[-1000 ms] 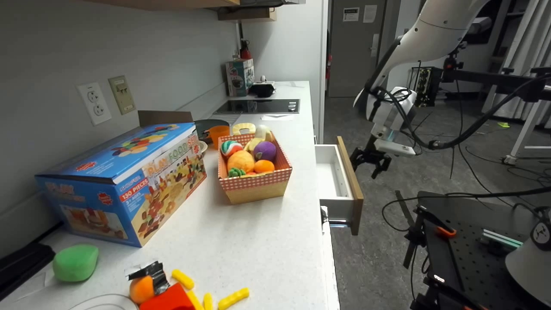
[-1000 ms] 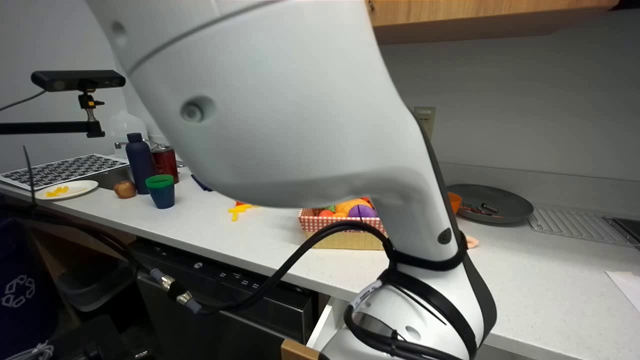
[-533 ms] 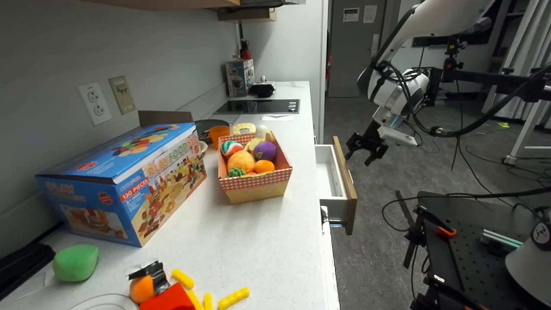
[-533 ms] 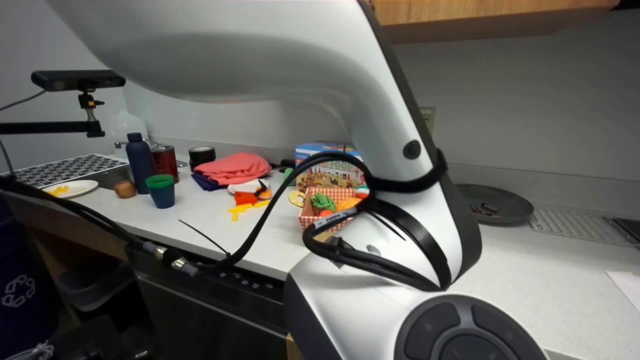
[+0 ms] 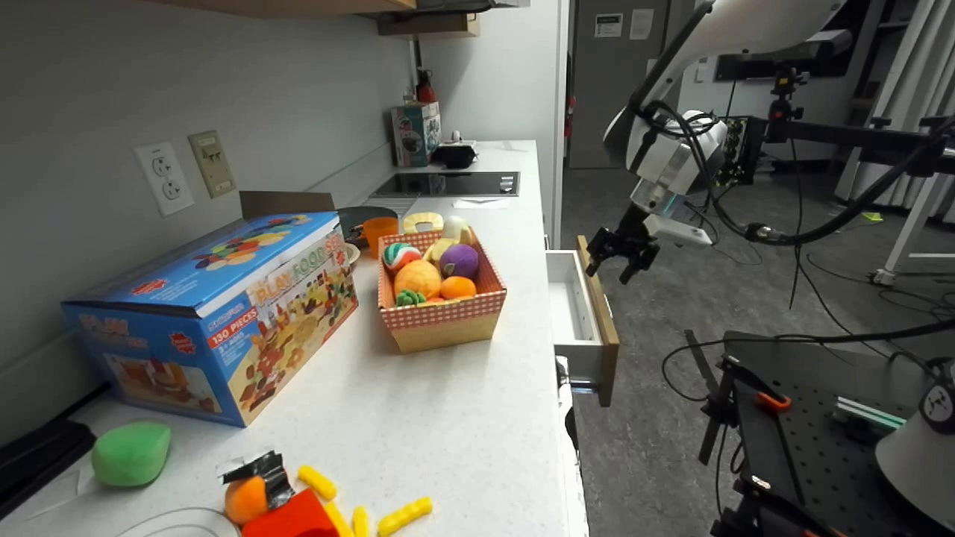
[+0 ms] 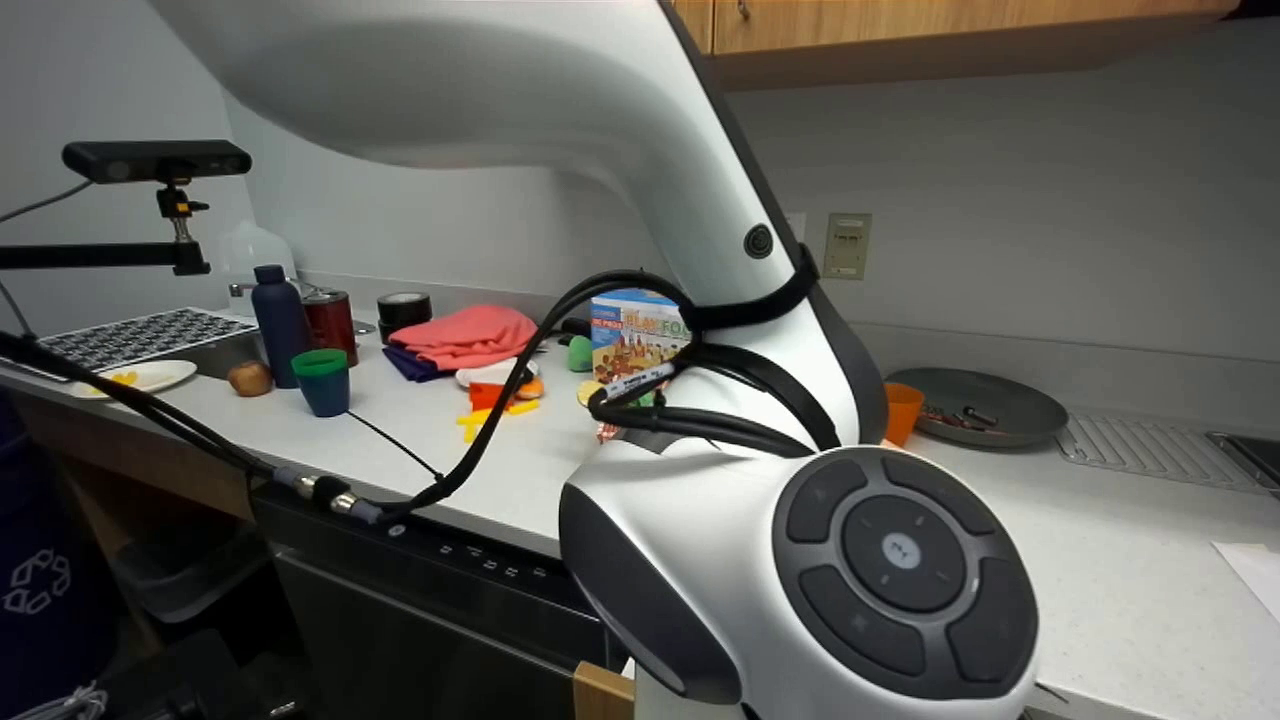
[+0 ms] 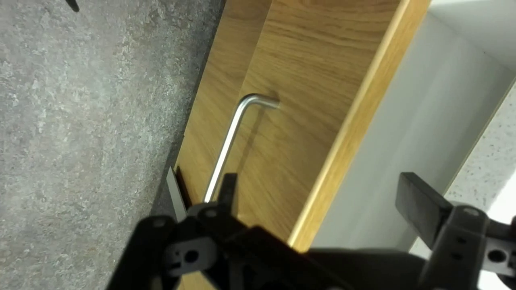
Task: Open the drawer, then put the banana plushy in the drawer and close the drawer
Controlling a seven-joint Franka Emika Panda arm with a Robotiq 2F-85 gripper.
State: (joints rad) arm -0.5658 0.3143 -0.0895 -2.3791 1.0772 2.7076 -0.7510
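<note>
Grey wall [image 5: 283, 97] stands behind the white counter [image 5: 448, 425], and from below the front edge of this counter the drawer [image 5: 606, 332] is pulled out, with its pale inside in sight. On its wood-coloured front there is a steel handle [image 7: 228, 141], which the wrist view shows clearly. Above this front hangs the tool [image 7: 318, 185], and its jaws stand wide apart. The banana [image 5: 443, 247] is in the basket [image 5: 448, 335], together with the purple fruit [image 5: 459, 261], the orange [image 5: 457, 288] and other toy foods [image 5: 401, 256]. This basket stands close to the front edge of the counter. A blue box [image 5: 209, 328] stands near the back edge, and an orange cup [image 6: 903, 410], also toward this edge, is just beside a dark pan [image 6: 990, 395]. Some yellow sticks [image 5: 405, 517] lie near a red toy [image 5: 291, 518]. In an exterior view the arm [image 6: 470, 90] hides nearly all of the basket; there, a navy bottle [image 6: 278, 320] and a green-rimmed cup [image 6: 322, 388] stand farther along the counter, the cup nearer to the front edge.
</note>
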